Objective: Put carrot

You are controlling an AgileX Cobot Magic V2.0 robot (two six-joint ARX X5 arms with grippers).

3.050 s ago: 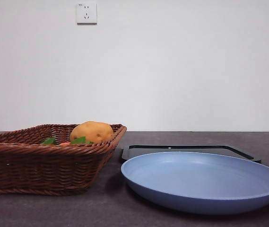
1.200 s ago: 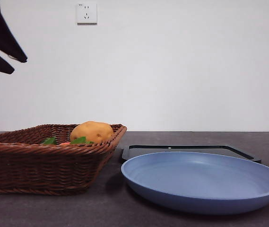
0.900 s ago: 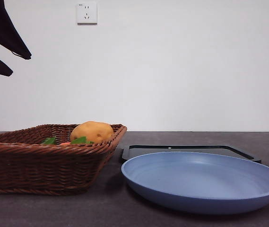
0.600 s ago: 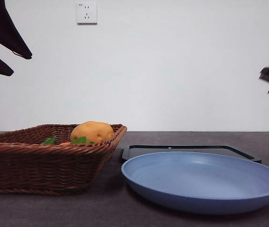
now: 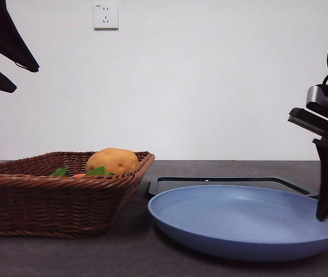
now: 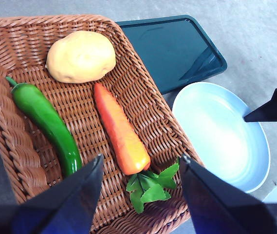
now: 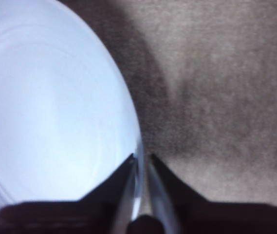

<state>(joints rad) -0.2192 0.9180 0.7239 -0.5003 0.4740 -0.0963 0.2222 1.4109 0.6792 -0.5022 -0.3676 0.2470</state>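
Dark surface: your carrot (image 6: 121, 130) lies in the wicker basket (image 6: 143, 105) beside the potato (image 6: 81, 56). Left gripper (image 6: 138, 168) hovers wide above it; right gripper (image 7: 141, 160), nearly closed, pinches the blue plate's (image 7: 41, 112) rim, likely steadying it.

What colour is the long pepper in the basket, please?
Green. The pepper shows best in the left wrist view, lying beside the carrot in the basket.

plain white wall (image 5: 210, 86) – one socket (image 5: 105, 15) – above a dark table (image 5: 66, 257).
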